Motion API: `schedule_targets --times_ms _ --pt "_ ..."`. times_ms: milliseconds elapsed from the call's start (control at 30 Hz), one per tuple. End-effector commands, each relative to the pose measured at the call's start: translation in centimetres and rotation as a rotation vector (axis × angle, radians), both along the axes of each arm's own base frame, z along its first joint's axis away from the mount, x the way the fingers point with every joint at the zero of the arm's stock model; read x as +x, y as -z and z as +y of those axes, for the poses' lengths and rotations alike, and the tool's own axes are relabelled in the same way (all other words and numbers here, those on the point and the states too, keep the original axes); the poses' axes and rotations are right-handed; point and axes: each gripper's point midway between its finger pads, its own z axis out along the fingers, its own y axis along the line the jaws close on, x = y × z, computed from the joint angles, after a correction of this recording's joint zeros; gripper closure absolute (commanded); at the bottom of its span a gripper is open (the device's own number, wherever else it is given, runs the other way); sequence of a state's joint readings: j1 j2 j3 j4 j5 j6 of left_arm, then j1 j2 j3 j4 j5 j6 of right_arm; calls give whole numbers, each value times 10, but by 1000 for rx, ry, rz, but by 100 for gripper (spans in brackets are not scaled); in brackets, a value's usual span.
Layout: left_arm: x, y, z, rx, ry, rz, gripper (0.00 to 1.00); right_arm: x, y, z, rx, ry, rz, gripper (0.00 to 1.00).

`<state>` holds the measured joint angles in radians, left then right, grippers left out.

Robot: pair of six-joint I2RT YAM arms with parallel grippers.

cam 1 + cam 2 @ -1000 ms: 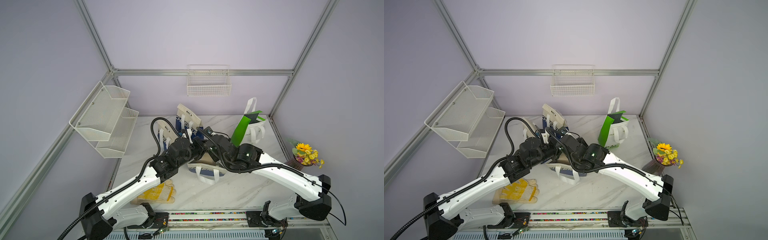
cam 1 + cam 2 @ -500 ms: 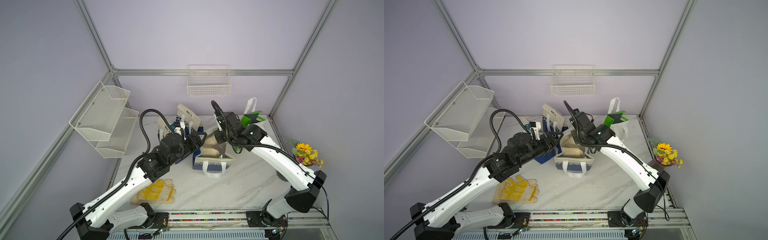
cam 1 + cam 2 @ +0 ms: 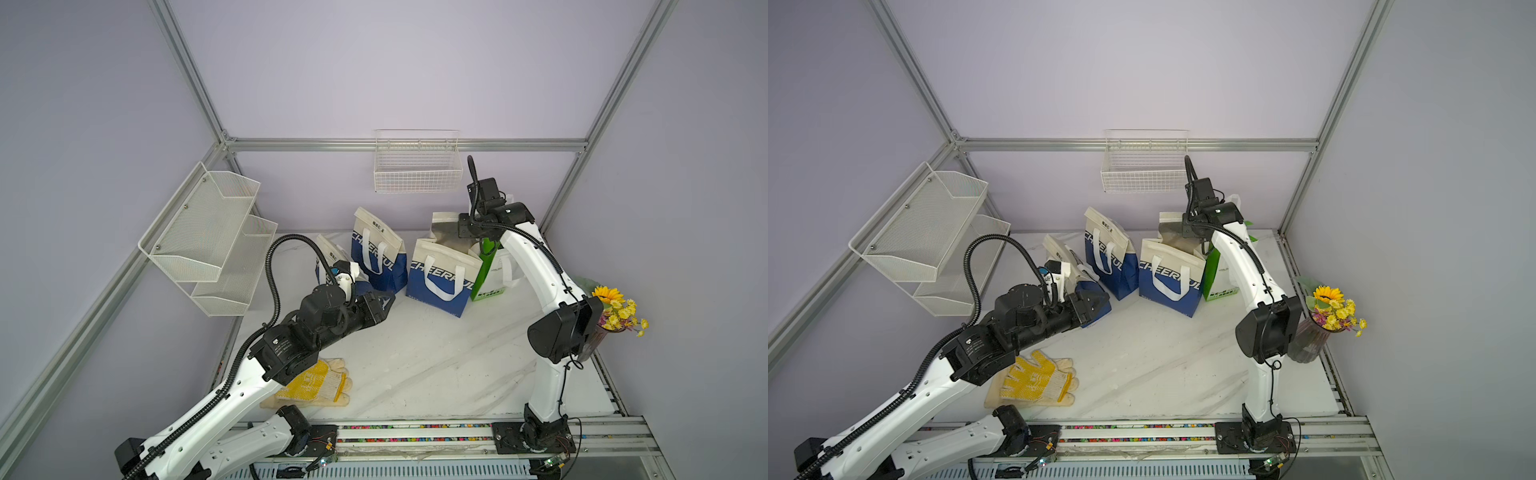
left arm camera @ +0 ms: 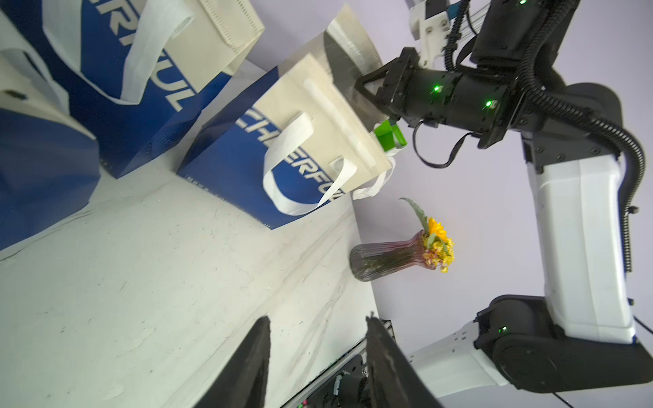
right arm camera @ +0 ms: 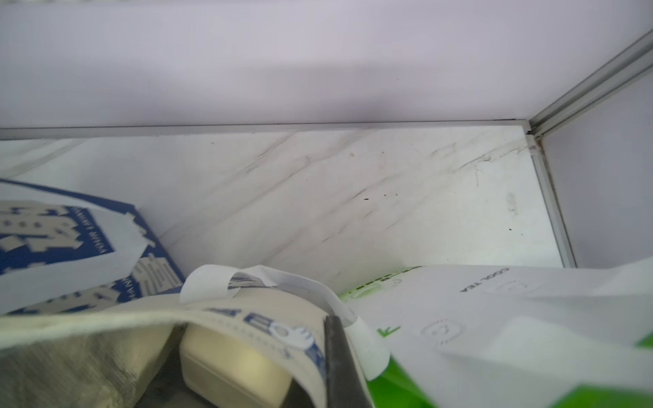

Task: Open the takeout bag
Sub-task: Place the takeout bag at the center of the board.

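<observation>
Takeout bag (image 3: 440,282): centre of both top views, upright on the table (image 3: 436,365); blue below, cream above, mouth gaping, rear flap raised.
Right gripper (image 3: 462,226): just above centre, at the back of the bag's mouth; pinched tight on the raised rear flap, grey lining showing beside the tips in the left wrist view.
Left gripper (image 3: 386,301): left of centre, high over the table; fingers (image 4: 254,356) parted partway, nothing between them, clear of the takeout bag.
Tall bag (image 3: 376,253): just left of the takeout bag, top closed.
Left bag (image 3: 1061,251): behind the left gripper, partly hidden.
Green bag (image 3: 488,282): hard against the takeout bag's right side.
Gloves (image 3: 311,384): lower left, flat on the table, partly under the left arm.
Vase (image 4: 385,258): right edge of the top views, yellow flowers inside.
Basket (image 3: 417,174): upper centre, on the back wall.
Shelf (image 3: 208,232): upper left, on the side wall.
</observation>
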<state>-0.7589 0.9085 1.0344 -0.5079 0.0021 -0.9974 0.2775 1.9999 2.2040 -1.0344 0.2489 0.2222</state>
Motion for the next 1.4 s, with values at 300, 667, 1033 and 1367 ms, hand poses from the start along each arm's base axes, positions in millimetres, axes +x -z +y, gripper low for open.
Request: schedule_targets --times_ms 300,667,1033,1367 --pt "3 18 19 20 -42 17 65 14 -20 -75 64 144 -25 100" --pt "-6 21 28 -29 -47 22 67 11 -33 -56 192 93 -52 63" --pt "-7 24 30 -44 -53 25 67 -1 -59 -88 32 190 -111 81" --pt "-9 30 37 -45 -76 28 69 -22 -80 -32 213 21 -152 100"
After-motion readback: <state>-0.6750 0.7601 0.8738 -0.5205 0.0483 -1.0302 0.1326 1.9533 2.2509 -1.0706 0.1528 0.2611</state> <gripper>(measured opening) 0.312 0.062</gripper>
